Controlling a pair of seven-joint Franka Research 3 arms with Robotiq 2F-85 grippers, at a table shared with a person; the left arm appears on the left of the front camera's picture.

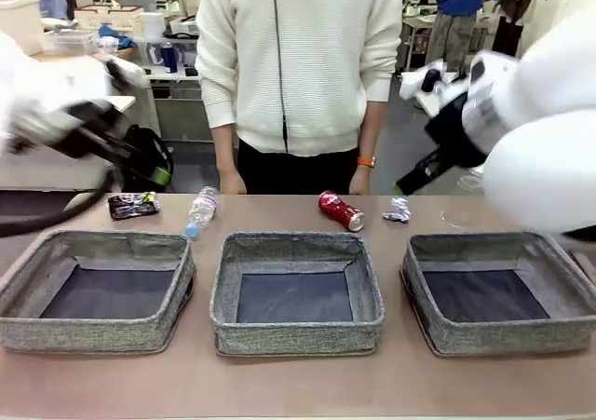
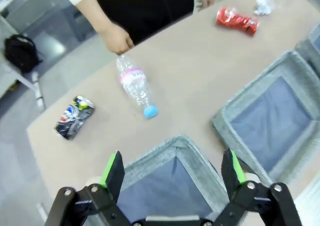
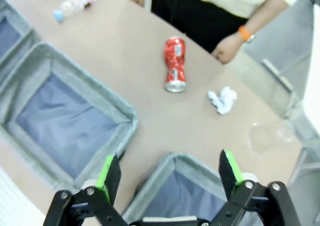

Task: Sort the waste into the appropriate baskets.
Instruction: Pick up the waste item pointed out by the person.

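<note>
Left tool [image 2: 172,162] and right tool [image 3: 170,163] stand wide open, empty, above the baskets [image 1: 293,245]; baskets hold nothing; waste lies beyond them on the bench [image 1: 200,373]: dark can [image 1: 132,205], bottle [image 1: 200,211], red can [image 1: 341,210], paper wad [image 1: 398,210], clear cup [image 3: 270,136]. Risks: cans and bottle lie sideways and may roll from a poor pinch; cup is faint, near the bench edge; a person's hand [image 2: 117,38] hangs close behind; basket rims obstruct a low reach.

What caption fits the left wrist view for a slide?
Open left claw hovers above a basket; plastic bottle, dark can, red can and paper wad lie on the table.
</note>
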